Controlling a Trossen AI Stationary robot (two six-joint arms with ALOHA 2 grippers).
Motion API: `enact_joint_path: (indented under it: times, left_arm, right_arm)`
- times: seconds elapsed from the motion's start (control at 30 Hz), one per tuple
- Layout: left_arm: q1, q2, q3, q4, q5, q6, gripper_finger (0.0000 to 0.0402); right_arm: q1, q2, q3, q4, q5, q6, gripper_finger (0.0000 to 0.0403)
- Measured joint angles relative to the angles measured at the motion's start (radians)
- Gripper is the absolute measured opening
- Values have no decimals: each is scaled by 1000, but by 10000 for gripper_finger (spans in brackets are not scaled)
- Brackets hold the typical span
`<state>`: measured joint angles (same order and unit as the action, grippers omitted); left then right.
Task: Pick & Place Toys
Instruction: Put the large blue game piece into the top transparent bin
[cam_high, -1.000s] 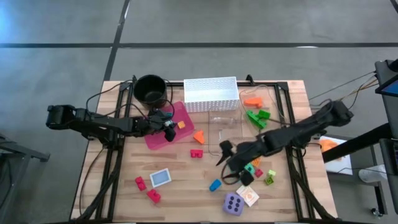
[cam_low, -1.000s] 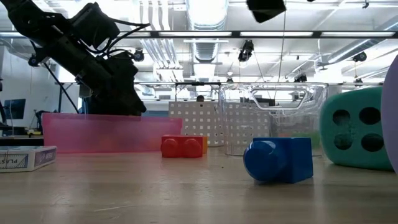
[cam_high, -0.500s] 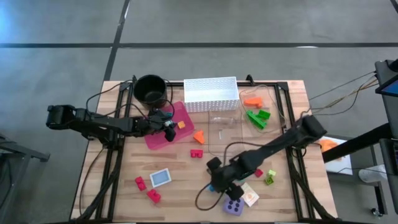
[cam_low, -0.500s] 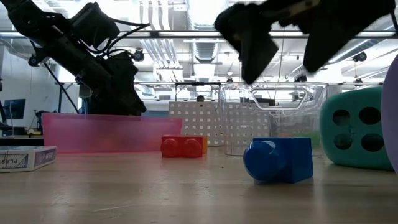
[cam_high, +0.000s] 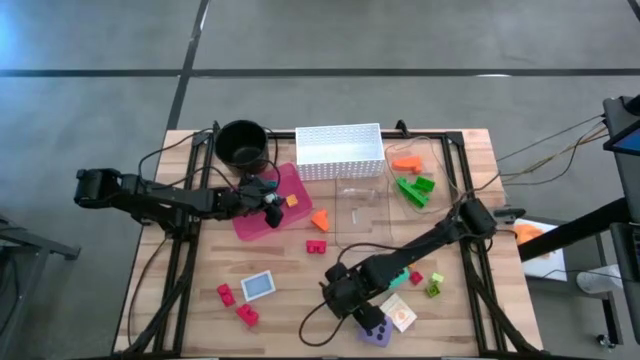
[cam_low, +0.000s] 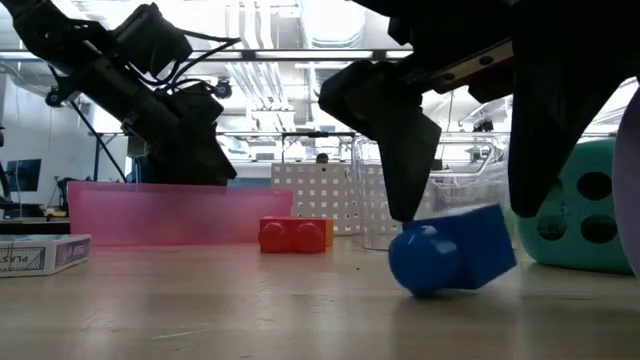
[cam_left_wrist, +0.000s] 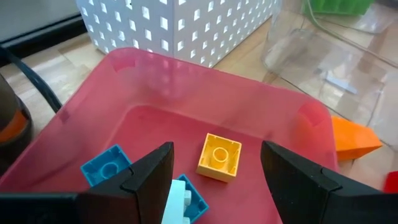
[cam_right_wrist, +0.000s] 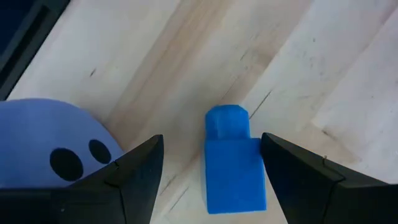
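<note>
The right gripper's (cam_right_wrist: 208, 180) jaws are standing wide on either side of the blue brick (cam_right_wrist: 233, 163), which is tilting on the counter (cam_high: 290, 280) with one finger touching it in the low view. The purple die (cam_right_wrist: 53, 149) is sitting just beside it, at about 4 o'clock in the high view. The left gripper's (cam_left_wrist: 214, 180) jaws are gaping empty over the pink tray (cam_left_wrist: 155, 87), above a yellow brick (cam_left_wrist: 219, 157) and blue bricks (cam_left_wrist: 106, 167).
</note>
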<state>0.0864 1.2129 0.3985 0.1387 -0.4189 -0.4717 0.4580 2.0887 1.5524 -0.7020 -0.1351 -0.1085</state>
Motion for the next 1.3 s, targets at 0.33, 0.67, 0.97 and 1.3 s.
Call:
enact_joint_path:
  times: [0.33,0.67,0.97,1.3]
  left_arm:
    - [0,0,0,0,6,-8,246]
    - [0,0,0,0,9,-9,246]
    - [0,0,0,0,9,-9,246]
    - [0,0,0,0,10,-9,246]
  right_arm:
    - [0,-17,-5,-61,78,19,270]
    - [0,-10,-42,-20,114,83,270]
    - [-1,-9,-83,11,134,146,269]
    - [-1,-9,-84,12,135,144,269]
